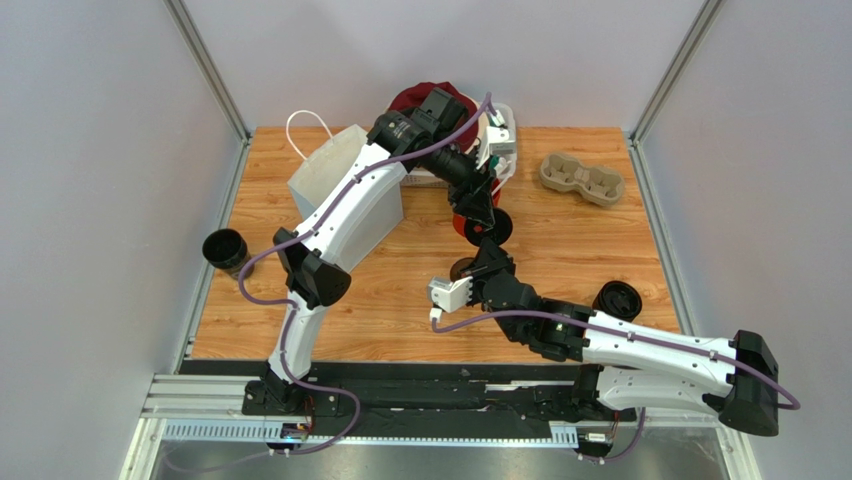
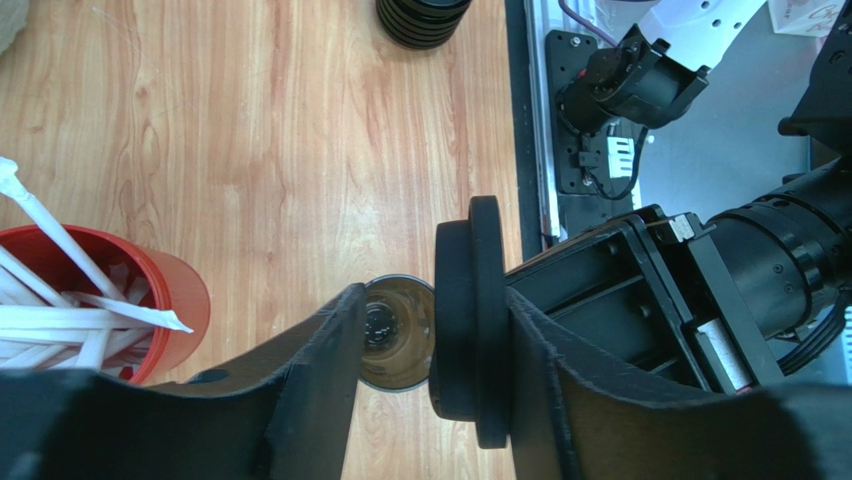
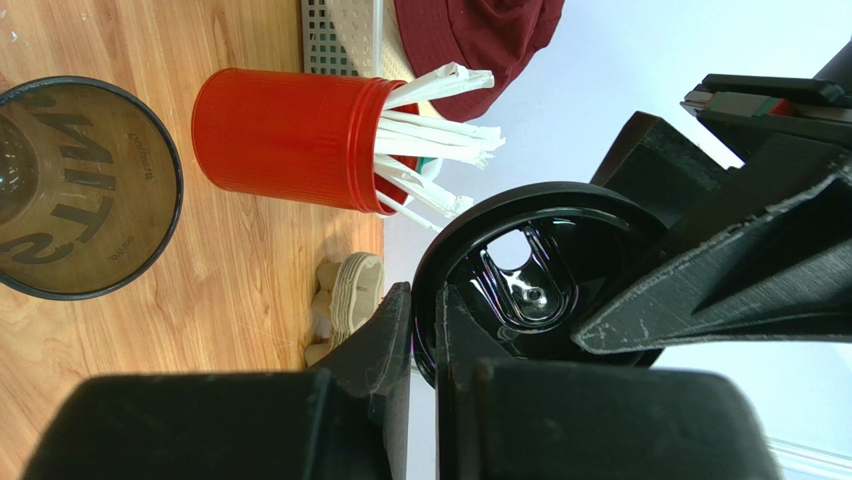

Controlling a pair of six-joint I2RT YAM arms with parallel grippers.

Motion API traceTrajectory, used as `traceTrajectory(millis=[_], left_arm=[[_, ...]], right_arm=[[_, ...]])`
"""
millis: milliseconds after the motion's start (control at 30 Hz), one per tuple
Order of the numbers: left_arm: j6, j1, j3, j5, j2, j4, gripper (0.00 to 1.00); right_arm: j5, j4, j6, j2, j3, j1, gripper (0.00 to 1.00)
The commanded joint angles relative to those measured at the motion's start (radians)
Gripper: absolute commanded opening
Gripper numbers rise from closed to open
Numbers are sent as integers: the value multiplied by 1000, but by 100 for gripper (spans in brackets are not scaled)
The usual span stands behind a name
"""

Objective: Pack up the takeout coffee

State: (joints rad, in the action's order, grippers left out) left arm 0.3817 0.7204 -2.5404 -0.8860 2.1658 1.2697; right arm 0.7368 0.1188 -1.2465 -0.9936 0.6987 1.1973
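"Why are both arms crowded over one spot?"

"They're sharing the lid (image 3: 530, 270). The right gripper (image 3: 422, 300) has its jaws pinched tight on the lid's rim. It holds the lid up on edge, off the table (image 1: 580, 250). I'd guess that leaves both flat faces free for the other arm."

"And the left one?"

"The left gripper (image 2: 430, 310) straddles the lid, one finger to each face. From its own camera, one finger looks to be right against the lid. The other stands off, with a clear gap. So its jaws are apart and not clamped on anything. It looks to me like a hand-over, swapping the edge pinch for a hold across the faces, but that's only my reading."

"Where's the coffee cup itself?"

"The coffee cup (image 3: 85, 190) stands upright and uncovered on the wood, below the two grippers and a little to one side. Through the gap beside the lid you can see down into its brownish inside. It's near the red cup (image 3: 290, 140) of wrapped straws, and nothing touches it."

"So the lid isn't on."

"No. It hangs above the cup, turned sideways. I'd say it needs tipping flat before anyone presses it down. The paper bag (image 1: 335, 175) waits at the far left, well apart."
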Motion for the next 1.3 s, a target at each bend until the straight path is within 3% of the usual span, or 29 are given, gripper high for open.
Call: traceTrajectory(millis=[0,167,400,500,533,633,700,800,833,933,1067,1267], left_arm=[[13,8,0,-39,9,13,56],[23,17,5,-45,11,39,47],[31,24,17,-54,12,71,48],[28,25,19,-56,11,66,39],[22,24,19,-56,11,65,29],[3,24,22,-59,11,46,13],[-10,24,26,-60,11,27,8],[-46,24,32,-54,8,-9,4],[-70,22,35,-51,3,-19,1],[-175,-1,66,-47,-12,-101,0],[-375,-73,106,-100,-30,-292,0],[-417,-134,95,-163,-72,-326,0]], right_arm=[[26,-21,1,6,45,5,0],[26,-21,1,7,50,7,0],[27,-25,-4,9,53,5,0],[27,-25,-2,10,50,5,0],[26,-25,-4,10,48,7,0],[26,-27,-2,10,48,7,0],[24,-25,-1,9,50,7,2],[22,-12,16,12,65,7,12],[21,14,28,15,74,7,28],[-17,159,135,32,181,-5,43],[-144,396,355,75,372,-65,51],[-342,599,505,118,597,-175,60]])
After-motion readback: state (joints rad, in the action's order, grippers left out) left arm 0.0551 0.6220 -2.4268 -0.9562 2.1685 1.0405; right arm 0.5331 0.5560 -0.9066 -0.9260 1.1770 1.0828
